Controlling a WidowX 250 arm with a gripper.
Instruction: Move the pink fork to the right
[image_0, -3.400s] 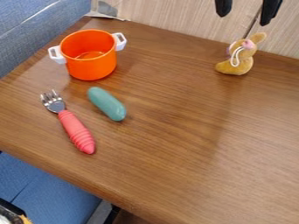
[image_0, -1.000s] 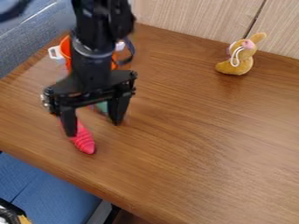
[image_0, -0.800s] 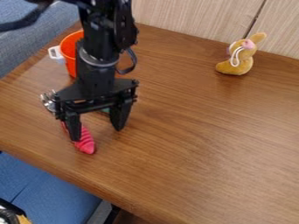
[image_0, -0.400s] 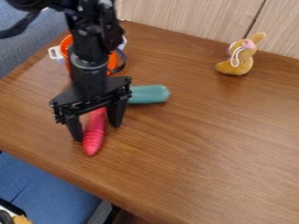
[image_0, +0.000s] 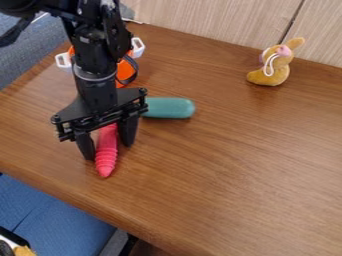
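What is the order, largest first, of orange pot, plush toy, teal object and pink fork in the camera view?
1. Orange pot, by its handle-to-handle outline, partly hidden
2. Plush toy
Unsure: teal object and pink fork; fork partly hidden, visible parts look similar.

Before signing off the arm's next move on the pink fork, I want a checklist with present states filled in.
1. Gripper straddling the fork handle: ok.
2. Fingers clamped on the handle: not ok, a gap shows on the image's right side of it.
3. Fork's tines free: cannot tell, hidden behind the gripper.
4. Green block apart from the fork: cannot tell, the gripper covers its near end.
5. Bunny out of the way: ok, it sits toward the table's back.
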